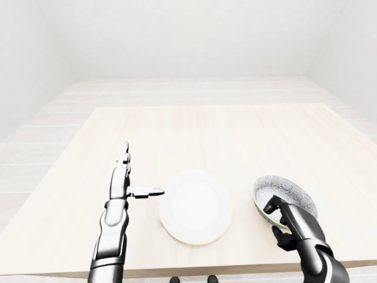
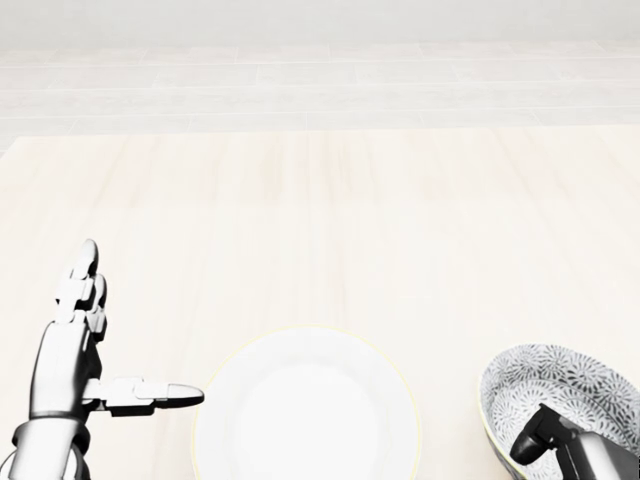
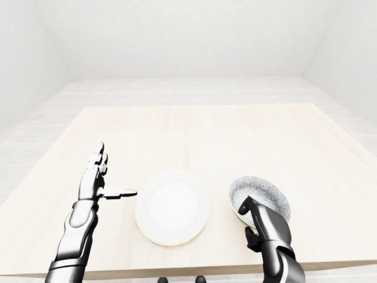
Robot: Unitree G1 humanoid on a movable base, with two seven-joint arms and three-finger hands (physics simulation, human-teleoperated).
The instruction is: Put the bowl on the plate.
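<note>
Pale wood makes up the worktop (image 1: 235, 135), which fills most of each view, with a light plank floor (image 1: 194, 88) and white walls beyond its top edge.

At the left of the left-eye view, the left hand (image 1: 125, 180) is over the worktop with its fingers (image 1: 123, 158) straight and close together, pointing toward the top of the view, and its thumb stuck out sideways to the right. It holds nothing. The thumb tip reaches the left rim of the plate (image 1: 195, 207); whether it touches cannot be told.

That white round plate lies flat on the worktop just to the right of the left hand and to the left of the right hand, near the bottom edge of the worktop, with nothing on it.

Right of the plate and apart from it is the bowl (image 1: 285, 199), white with a fine dark speckled pattern inside, tilted a little. It is not on the plate. The right hand (image 1: 281, 221) is closed on the bowl's near rim at the bottom: one dark finger (image 2: 535, 440) hooks over the rim into the bowl, the others sit below and outside the wall.
</note>
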